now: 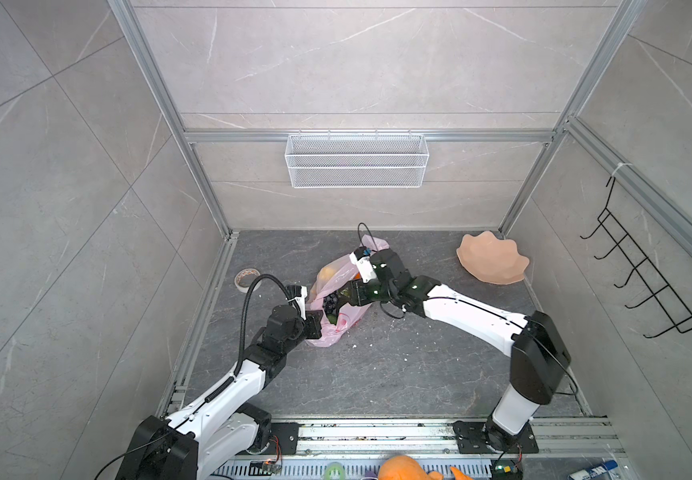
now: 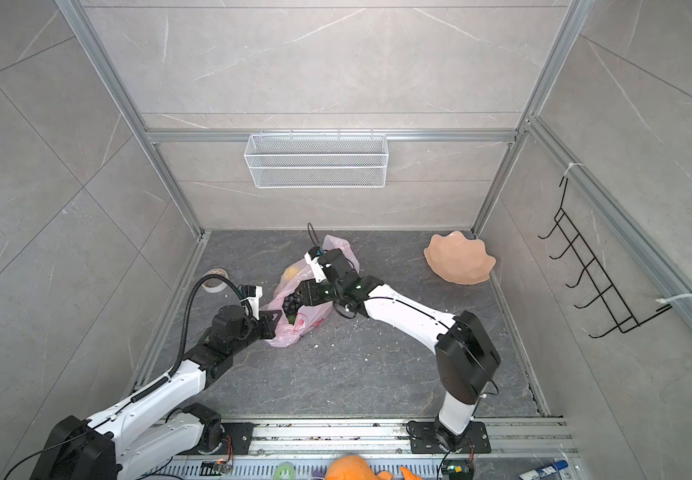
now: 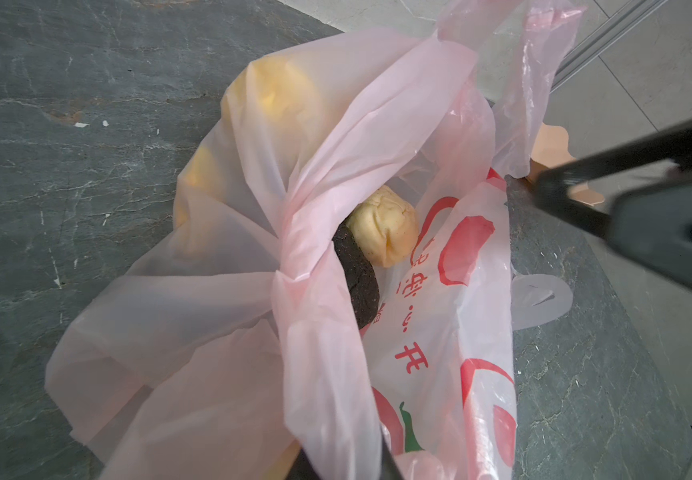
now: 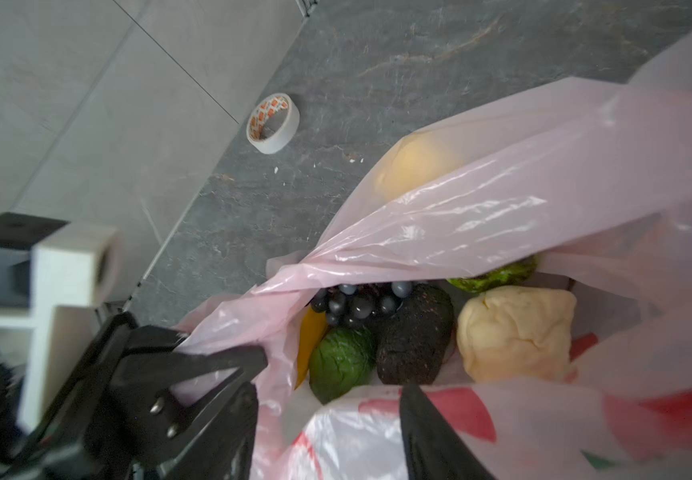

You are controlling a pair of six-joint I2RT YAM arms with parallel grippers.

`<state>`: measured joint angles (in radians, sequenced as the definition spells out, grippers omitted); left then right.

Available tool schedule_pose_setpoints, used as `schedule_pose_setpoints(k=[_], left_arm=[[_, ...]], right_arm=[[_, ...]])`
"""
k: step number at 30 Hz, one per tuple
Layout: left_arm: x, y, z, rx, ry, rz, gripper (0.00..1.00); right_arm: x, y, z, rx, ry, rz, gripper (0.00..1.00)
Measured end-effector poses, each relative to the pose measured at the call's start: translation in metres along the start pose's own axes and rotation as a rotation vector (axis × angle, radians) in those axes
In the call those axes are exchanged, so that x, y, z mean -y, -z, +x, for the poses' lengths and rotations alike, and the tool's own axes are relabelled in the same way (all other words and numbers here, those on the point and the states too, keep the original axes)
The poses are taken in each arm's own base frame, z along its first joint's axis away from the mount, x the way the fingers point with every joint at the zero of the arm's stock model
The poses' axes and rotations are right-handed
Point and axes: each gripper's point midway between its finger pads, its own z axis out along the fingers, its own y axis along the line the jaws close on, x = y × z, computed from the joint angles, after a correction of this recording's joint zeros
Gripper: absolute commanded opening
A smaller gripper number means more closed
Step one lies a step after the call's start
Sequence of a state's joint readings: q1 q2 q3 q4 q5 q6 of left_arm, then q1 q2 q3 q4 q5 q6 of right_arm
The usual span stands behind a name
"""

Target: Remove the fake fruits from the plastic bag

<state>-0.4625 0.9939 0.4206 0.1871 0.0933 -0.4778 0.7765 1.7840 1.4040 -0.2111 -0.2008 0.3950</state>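
The pink plastic bag [image 1: 336, 330] [image 2: 290, 336] lies mid-floor with its mouth open. My left gripper [image 1: 315, 326] [image 2: 271, 322] [image 3: 348, 463] is shut on the bag's rim and holds it up. My right gripper [image 1: 344, 295] [image 2: 300, 297] [image 4: 331, 432] is open at the mouth, jaws apart over the printed near lip. Fake fruits lie inside: black grapes [image 4: 356, 303], a dark avocado [image 4: 415, 336] [image 3: 358, 286], a bumpy green fruit [image 4: 342, 361], a cream piece [image 4: 516, 332] [image 3: 383, 226] and a yellow banana [image 4: 308, 336]. A yellow fruit [image 4: 415, 166] [image 1: 327, 272] shows through the film.
A peach wavy-edged plate [image 1: 491, 259] [image 2: 458, 257] leans at the back right corner. A tape roll [image 1: 246, 276] [image 4: 272, 122] lies by the left wall. A wire basket [image 1: 356, 160] hangs on the back wall, a hook rack [image 1: 643, 282] on the right wall.
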Motion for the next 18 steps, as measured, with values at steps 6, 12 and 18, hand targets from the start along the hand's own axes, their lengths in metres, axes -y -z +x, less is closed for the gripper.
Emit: schedule_pose_setpoints(k=[6,12,18], left_arm=[[-0.003,0.006,-0.004,0.027,-0.014,-0.037,0.0],[-0.01,0.011,-0.01,0.06,-0.01,-0.083,0.0],[-0.013,0.007,-0.005,0.04,-0.006,-0.096,0.01]], right_arm=[[0.043,-0.035,0.05,-0.149,0.017,0.151,0.54],[0.073,-0.022,0.108,-0.258,0.014,0.238,0.51],[0.085,-0.014,0.141,-0.318,-0.002,0.264,0.51]])
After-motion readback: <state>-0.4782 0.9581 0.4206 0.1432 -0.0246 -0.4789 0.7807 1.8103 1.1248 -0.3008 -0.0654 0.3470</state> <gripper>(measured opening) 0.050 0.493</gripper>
